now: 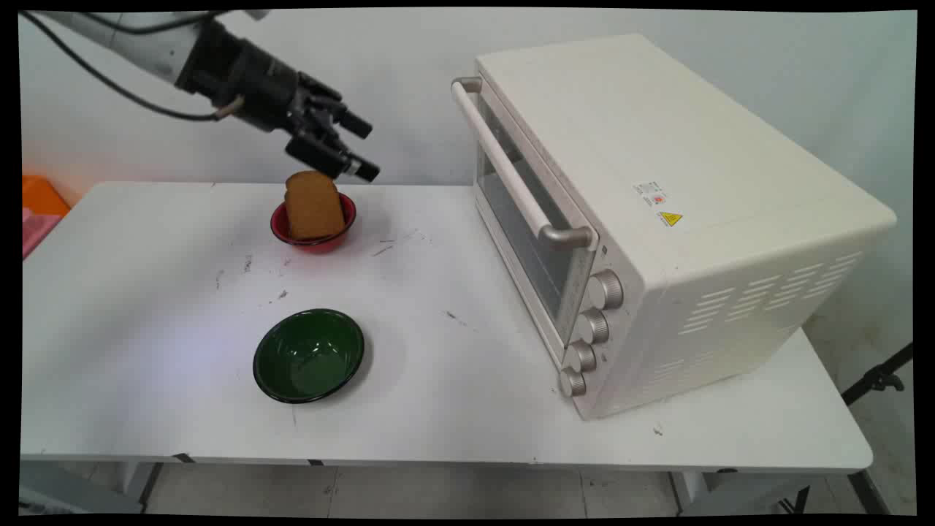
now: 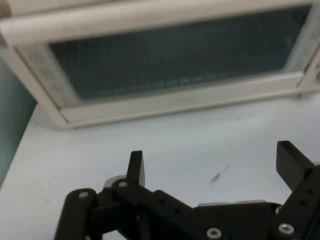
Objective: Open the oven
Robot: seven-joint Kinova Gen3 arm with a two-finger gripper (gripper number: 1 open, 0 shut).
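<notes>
My gripper [image 1: 367,150] hangs open above the table's back, just up and right of a brown slice of bread [image 1: 314,205] that stands upright in a small red bowl [image 1: 315,231]. Nothing sits between the fingers [image 2: 135,166]. In the hand view my gripper [image 2: 212,162] faces the white toaster oven [image 2: 175,65], whose glass door is closed. The bread and red bowl are out of the hand view.
A green bowl [image 1: 308,355] with nothing in it rests nearer the front of the table [image 1: 453,409]. The big white toaster oven [image 1: 643,219] fills the right half, its door handle [image 1: 511,168] and several knobs [image 1: 593,326] facing left. Orange and pink items [image 1: 40,208] lie at the far left edge.
</notes>
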